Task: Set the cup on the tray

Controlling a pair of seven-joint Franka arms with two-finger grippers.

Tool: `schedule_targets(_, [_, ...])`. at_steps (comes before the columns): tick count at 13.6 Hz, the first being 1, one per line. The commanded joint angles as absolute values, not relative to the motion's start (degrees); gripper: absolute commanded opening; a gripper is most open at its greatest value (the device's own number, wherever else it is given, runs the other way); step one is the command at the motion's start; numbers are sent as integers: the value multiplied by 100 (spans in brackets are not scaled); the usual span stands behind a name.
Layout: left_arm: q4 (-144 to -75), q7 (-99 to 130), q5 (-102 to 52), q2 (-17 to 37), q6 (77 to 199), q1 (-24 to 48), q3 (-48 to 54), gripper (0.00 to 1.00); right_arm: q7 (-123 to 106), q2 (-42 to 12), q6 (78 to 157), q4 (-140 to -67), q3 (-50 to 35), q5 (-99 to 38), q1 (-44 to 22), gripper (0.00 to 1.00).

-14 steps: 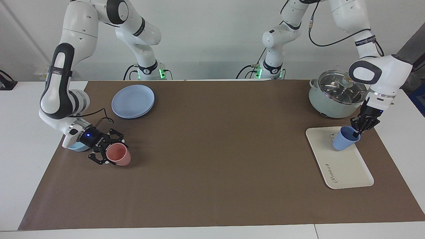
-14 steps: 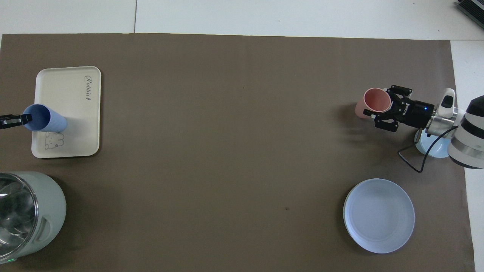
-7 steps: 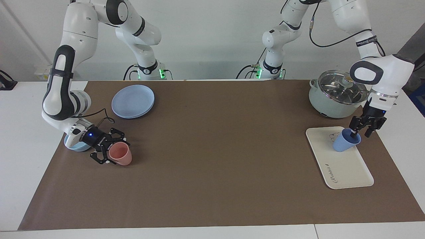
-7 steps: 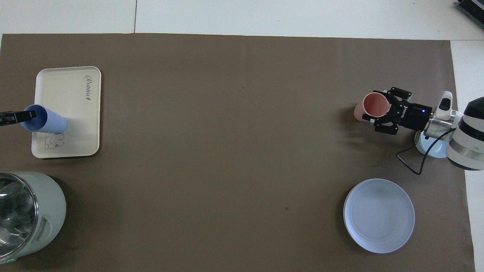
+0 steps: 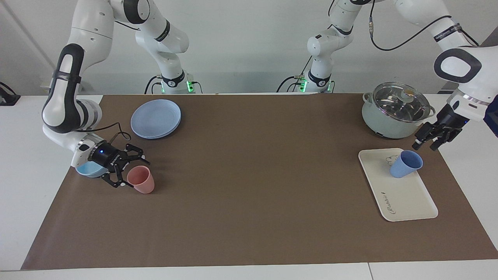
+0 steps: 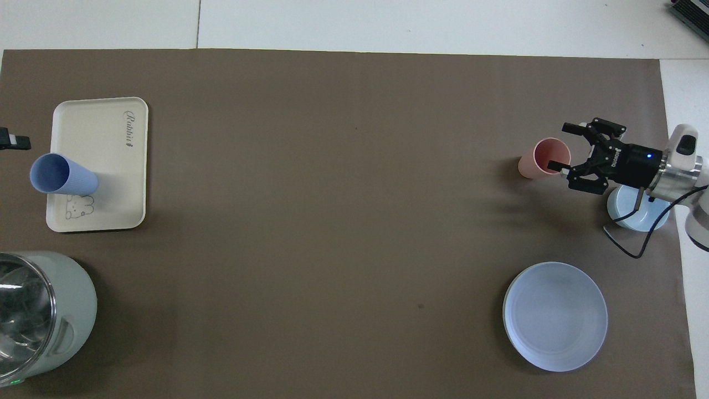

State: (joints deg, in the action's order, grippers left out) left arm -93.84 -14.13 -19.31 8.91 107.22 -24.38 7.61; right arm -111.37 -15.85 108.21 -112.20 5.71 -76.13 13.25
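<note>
One cup on tray, apart from raised left claw.

left gripper: raised, fingers spread | right gripper: low, fingers spread

On my top-down feed the blue cup stands on the cream tray, at the edge toward the left arm's end of the bench. The right pincer is spread wide beside the pink cup, one fingertip over its rim. Only the left pincer tip shows.
</note>
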Motion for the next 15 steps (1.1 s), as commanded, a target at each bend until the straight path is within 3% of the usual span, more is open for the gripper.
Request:
schedule_targets(1, [-8633,-950,-1793,940,9637,-2199,730,95,-9560,-688,11126,-11444,519,-6588,1292,100])
schedule_targets(4, [-8114,-932,-953,958,8625,-1638,738,97,-8239,-423,11608,-11338,510,-5234,1091,100])
schedule_targets(8, [-8060,-932,138,888,8104,-661,721,98,-5528,-124,12409,-11338,510,-3108,301,100])
schedule_targets(12, [-8208,-888,404,572,7919,-527,747,98,-2144,52,12332,-11312,457,-691,-411,100])
schedule_targets(15, [-8472,-310,396,326,7945,-527,756,98,-216,175,12017,-11242,431,156,-816,100])
